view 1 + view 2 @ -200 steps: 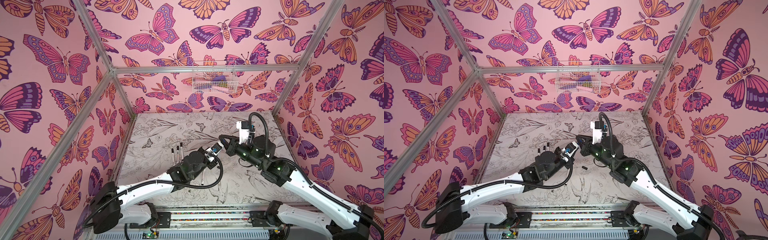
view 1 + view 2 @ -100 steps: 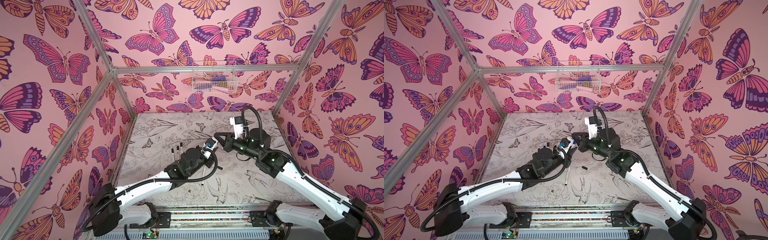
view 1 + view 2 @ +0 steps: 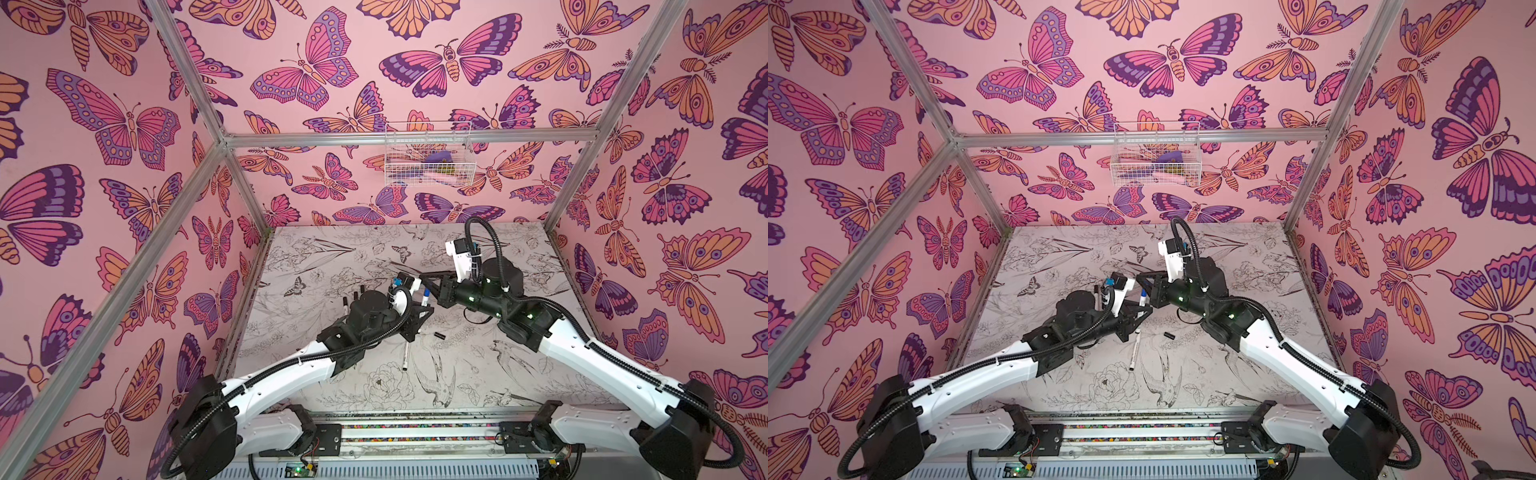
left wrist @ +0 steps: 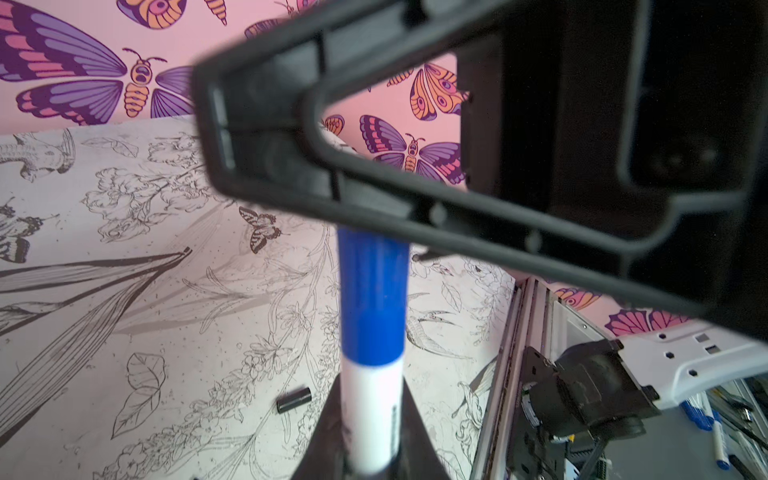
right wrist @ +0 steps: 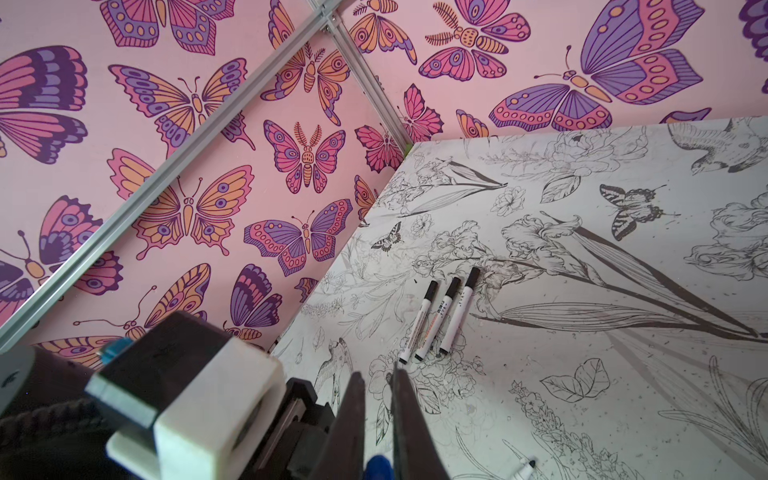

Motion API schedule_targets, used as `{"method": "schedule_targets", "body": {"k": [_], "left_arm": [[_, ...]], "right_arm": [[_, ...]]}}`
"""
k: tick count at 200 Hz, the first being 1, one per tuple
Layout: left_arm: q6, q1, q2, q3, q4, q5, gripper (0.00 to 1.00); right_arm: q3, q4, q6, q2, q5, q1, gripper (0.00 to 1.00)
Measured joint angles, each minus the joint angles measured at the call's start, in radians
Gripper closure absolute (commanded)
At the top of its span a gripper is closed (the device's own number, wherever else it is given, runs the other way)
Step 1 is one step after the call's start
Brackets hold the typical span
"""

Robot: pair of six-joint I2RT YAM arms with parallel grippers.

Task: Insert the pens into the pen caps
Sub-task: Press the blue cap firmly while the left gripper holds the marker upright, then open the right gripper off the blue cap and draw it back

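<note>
The blue-capped pen (image 4: 371, 399) is standing up out of the left gripper (image 4: 371, 455), whose fingers are pinching its white barrel. The blue cap (image 4: 370, 291) is sitting on the end pointing away from that gripper. The cap's top is reaching the right gripper (image 5: 376, 374), whose fingers are pressing together. In the left wrist view the cap is passing behind one of those fingers, and I cannot tell whether they are gripping it. The two grippers are meeting above the table (image 3: 478, 374) in both top views. A loose pen (image 3: 405, 353) is lying flat just beneath the left gripper. A loose black cap (image 3: 439, 334) is lying near that pen, below the right gripper. Three black-capped pens (image 5: 436, 320) are lying side by side, well ahead of the right gripper's fingertips.
</note>
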Motion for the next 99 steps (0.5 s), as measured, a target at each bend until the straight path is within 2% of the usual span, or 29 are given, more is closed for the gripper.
{"method": "schedule_targets", "body": {"k": [51, 99], "left_arm": [[0.053, 0.000, -0.038, 0.000, -0.195, 0.018, 1.00], [0.086, -0.003, -0.039, 0.000, -0.270, 0.027, 1.00]], "right_arm": [[-0.033, -0.063, -0.014, 0.002, 0.026, 0.050, 1.00], [-0.059, -0.090, -0.014, 0.006, 0.040, 0.069, 1.00]]}}
